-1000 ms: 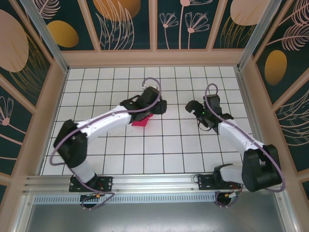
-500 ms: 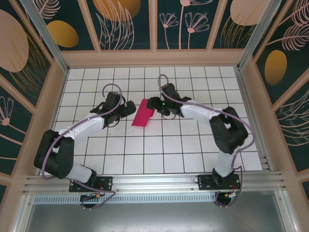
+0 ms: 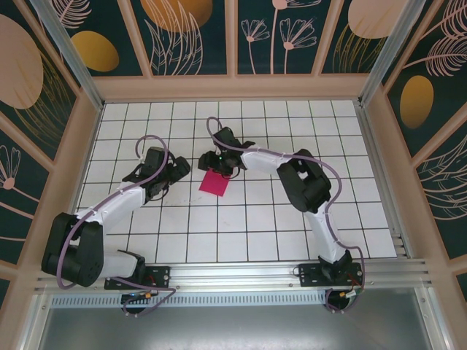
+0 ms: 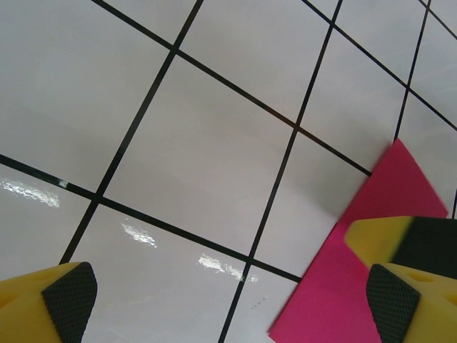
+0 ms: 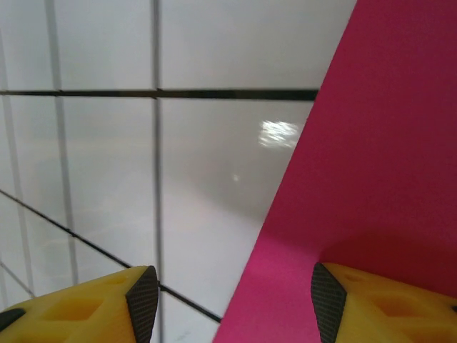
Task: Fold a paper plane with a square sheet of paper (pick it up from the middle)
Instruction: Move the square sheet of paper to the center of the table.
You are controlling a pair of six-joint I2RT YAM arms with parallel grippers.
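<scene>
You're looking at white tiled table (image 3: 241, 219) with black grid lines. Left arm (image 3: 109, 205) reaching in from left, right arm (image 3: 306, 182) curling across from right. Paper (image 3: 214, 182) lying flat mid-table, partly under right gripper. Left gripper (image 3: 174, 169) sitting just left of paper, pincer spreading wide, holding nothing. Right gripper (image 3: 217, 162) hanging over paper's far edge, pincer spread apart, one pad (image 5: 325, 300) over pink, other over bare tile. Pad possibly touching paper, but you can't tell from this close.
</scene>
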